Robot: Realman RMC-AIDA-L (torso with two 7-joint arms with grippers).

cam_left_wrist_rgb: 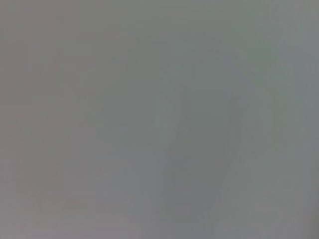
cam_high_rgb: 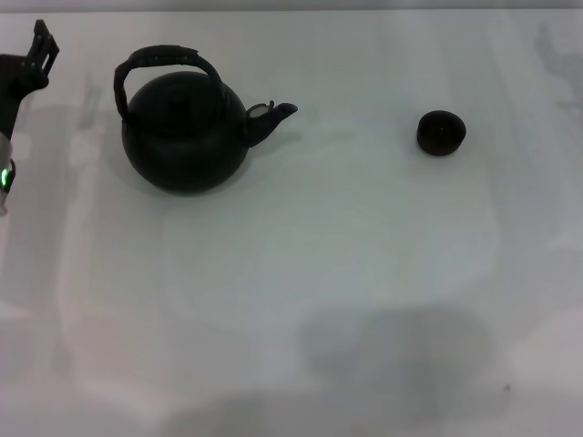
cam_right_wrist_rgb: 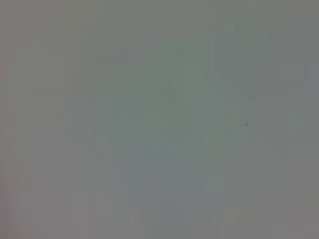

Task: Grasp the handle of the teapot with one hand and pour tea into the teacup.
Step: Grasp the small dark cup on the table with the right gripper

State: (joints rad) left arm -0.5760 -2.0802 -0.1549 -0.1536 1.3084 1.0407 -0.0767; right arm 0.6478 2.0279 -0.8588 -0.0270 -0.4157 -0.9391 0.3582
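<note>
Teapot (cam_high_rgb: pixel 185 137), large, round, matte black, with arched rough-textured handle (cam_high_rgb: pixel 164 62): stands upright on the pale white table (cam_high_rgb: pixel 319 300), left of centre in the head view. Its beak-like spout (cam_high_rgb: pixel 271 116) points toward the robot's right, at the small squat black teacup (cam_high_rgb: pixel 441 132), well apart; spout-to-body axis runs left to right. Left gripper (cam_high_rgb: pixel 41 50) sits at the far left edge, near the pot but apart from it (whether released or clenched, I cannot tell). Step judged: approach, nothing grasped yet; next calls for closing on the handle's crown.

Left wrist view: blank grey surface only.

Right wrist view: likewise; right gripper unseen anywhere.
</note>
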